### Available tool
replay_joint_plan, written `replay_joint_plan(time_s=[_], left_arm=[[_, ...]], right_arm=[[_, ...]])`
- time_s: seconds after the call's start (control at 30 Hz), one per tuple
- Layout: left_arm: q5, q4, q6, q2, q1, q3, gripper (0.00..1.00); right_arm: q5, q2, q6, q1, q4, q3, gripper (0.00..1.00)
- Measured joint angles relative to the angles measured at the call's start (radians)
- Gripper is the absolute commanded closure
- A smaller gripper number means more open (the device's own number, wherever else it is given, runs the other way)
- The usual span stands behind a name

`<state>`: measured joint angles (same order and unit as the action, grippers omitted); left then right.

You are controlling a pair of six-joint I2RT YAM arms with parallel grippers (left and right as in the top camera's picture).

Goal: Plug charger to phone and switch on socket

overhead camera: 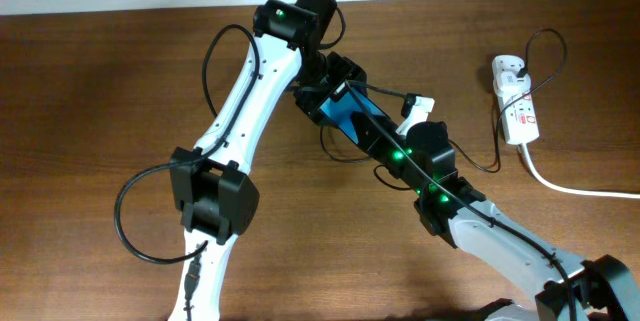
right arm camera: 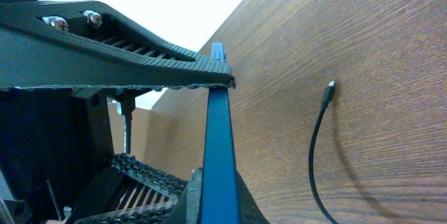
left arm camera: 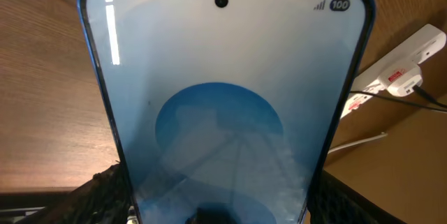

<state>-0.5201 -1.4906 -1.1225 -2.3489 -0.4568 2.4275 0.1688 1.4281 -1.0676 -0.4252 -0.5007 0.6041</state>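
Left claw [overhead camera: 325, 96], right claw [overhead camera: 376, 133] hem the phone [overhead camera: 349, 117]; socket [overhead camera: 515, 101] (right) reachable.

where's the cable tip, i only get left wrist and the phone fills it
observer: the plug tip lies loose on the table in the right wrist view, apart from the phone.
operator: is right holding the cable
observer: no cable between its fingers; overhead has the right gripper at the phone's edge beside the left gripper.
operator: and the socket
observer: overhead shows the socket on the right arm's side, apart from both grippers.
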Motion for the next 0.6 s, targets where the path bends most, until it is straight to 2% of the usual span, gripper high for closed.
replay_joint_plan(time_s=[0.07, 0.1, 0.13, 0.17, 0.23, 0.27, 0.33, 0.53, 0.57, 0.6], left_arm=[[0.0, -0.001, 0.0, 0.0, 0.0, 0.0, 0.67], [0.001, 0.0, 0.0, 0.0, 0.0, 0.0, 0.53], [0.001, 0.0, 0.0, 0.0, 0.0, 0.0, 0.44], [0.001, -0.001, 0.0, 0.0, 0.0, 0.0, 0.26], [0.004, -0.004, -0.001, 0.0, 0.0, 0.0, 0.11], [0.006, -0.005, -0.003, 0.0, 0.0, 0.0, 0.06], [-0.003, 0.004, -0.011, 0.0, 0.0, 0.002, 0.01], [-0.008, 0.089, 0.009, 0.0, 0.006, 0.004, 0.01], [-0.015, 0.146, 0.095, 0.0, 0.017, 0.005, 0.01], [-0.04, 0.209, 0.25, 0.0, 0.038, 0.005, 0.0]], right_arm=[[0.0, 0.0, -0.002, 0.0, 0.001, 0.0, 0.96], [0.0, 0.0, -0.006, 0.0, 0.0, 0.0, 0.96], [0.0, 0.0, -0.01, 0.0, -0.001, 0.0, 0.96], [0.0, 0.0, -0.011, 0.0, -0.002, 0.0, 0.96], [0.002, 0.0, -0.029, 0.0, -0.002, 0.0, 0.96], [0.005, 0.003, -0.044, 0.005, -0.01, -0.001, 0.96], [0.015, 0.008, -0.125, 0.026, -0.035, -0.002, 0.96], [0.058, 0.009, -0.191, 0.098, -0.039, -0.002, 0.96], [0.087, 0.008, -0.193, 0.145, -0.039, -0.002, 0.96], [0.115, 0.008, -0.193, 0.193, -0.039, -0.002, 0.96]])
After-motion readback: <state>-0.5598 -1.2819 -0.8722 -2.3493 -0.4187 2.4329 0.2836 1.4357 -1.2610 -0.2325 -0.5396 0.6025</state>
